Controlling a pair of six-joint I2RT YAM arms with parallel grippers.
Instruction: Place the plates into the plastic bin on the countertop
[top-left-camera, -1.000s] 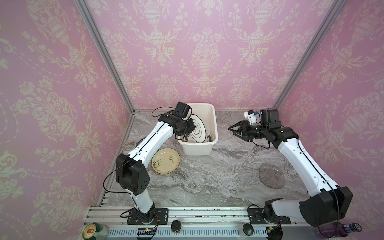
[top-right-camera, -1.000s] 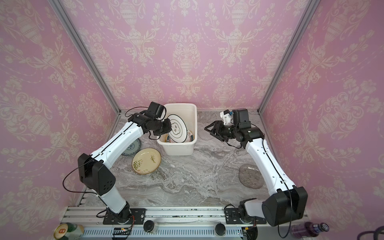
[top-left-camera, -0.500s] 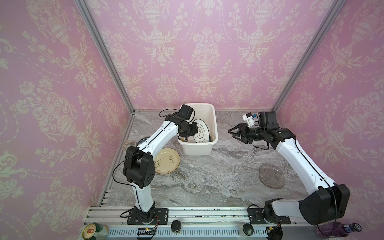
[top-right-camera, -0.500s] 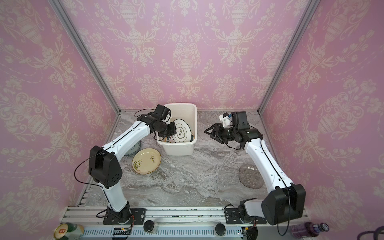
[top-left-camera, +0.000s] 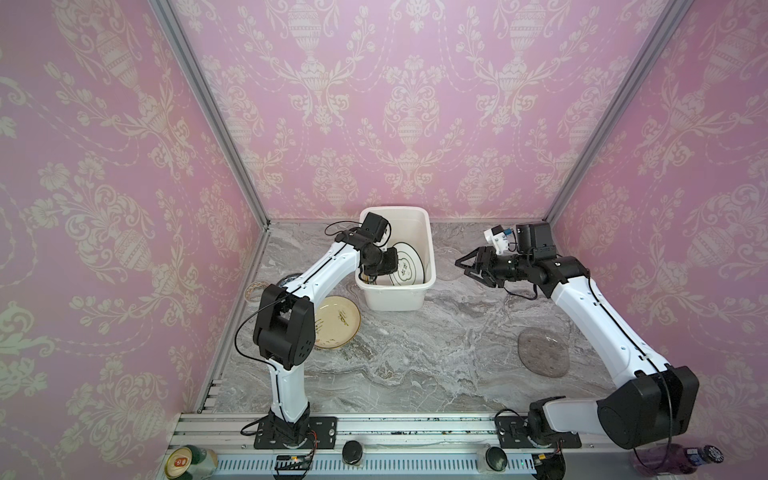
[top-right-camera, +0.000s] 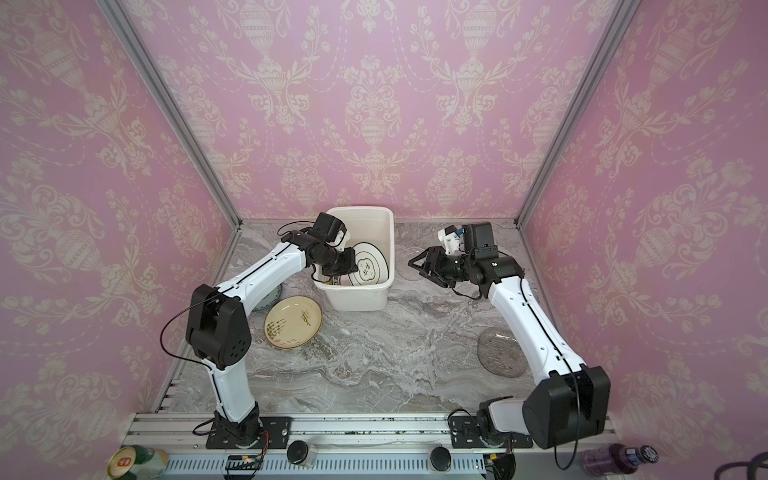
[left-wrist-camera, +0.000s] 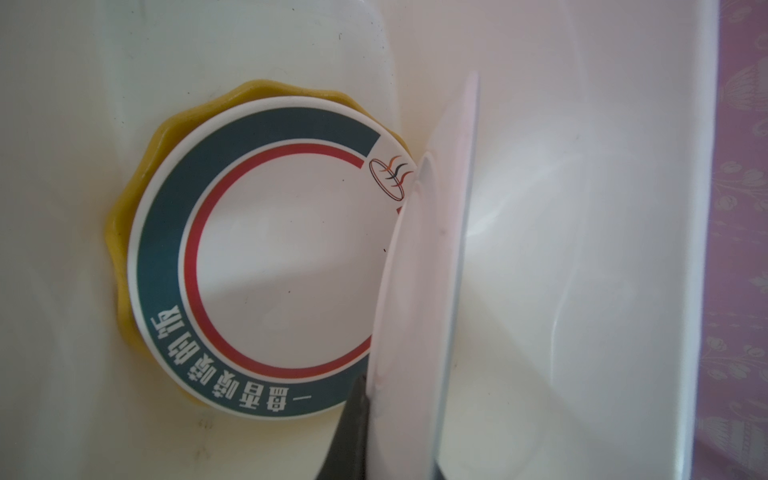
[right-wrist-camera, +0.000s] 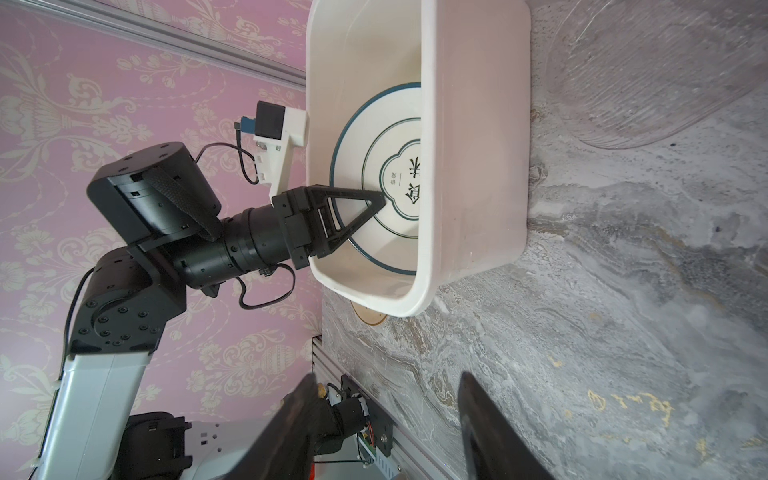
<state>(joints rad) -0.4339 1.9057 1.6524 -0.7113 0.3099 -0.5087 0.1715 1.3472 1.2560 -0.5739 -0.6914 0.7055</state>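
The white plastic bin (top-left-camera: 395, 297) (top-right-camera: 353, 297) stands at the back of the countertop (top-left-camera: 436, 353). My left gripper (top-left-camera: 392, 266) (top-right-camera: 353, 266) (left-wrist-camera: 399, 415) reaches into it, shut on the rim of a white plate with dark rings (top-left-camera: 409, 266) (left-wrist-camera: 436, 249) (right-wrist-camera: 386, 174), held on edge. Below it lies a white plate with a dark lettered band and red ring (left-wrist-camera: 270, 257) on a yellow scalloped plate (left-wrist-camera: 124, 232). My right gripper (top-left-camera: 461, 268) (top-right-camera: 413, 266) (right-wrist-camera: 386, 415) hovers open and empty to the right of the bin, over a clear glass plate (top-left-camera: 446, 266) (right-wrist-camera: 648, 75).
A cream plate (top-left-camera: 336, 322) (top-right-camera: 293, 322) lies in front of the bin, by my left arm. A bluish plate (top-right-camera: 270, 297) is partly hidden under that arm. A grey glass plate (top-left-camera: 542, 351) (top-right-camera: 500, 351) lies beside my right arm. Pink walls close three sides.
My left gripper has carried the ringed plate further into the bin, and that arm's elbow has swung forward. The right gripper has barely moved.
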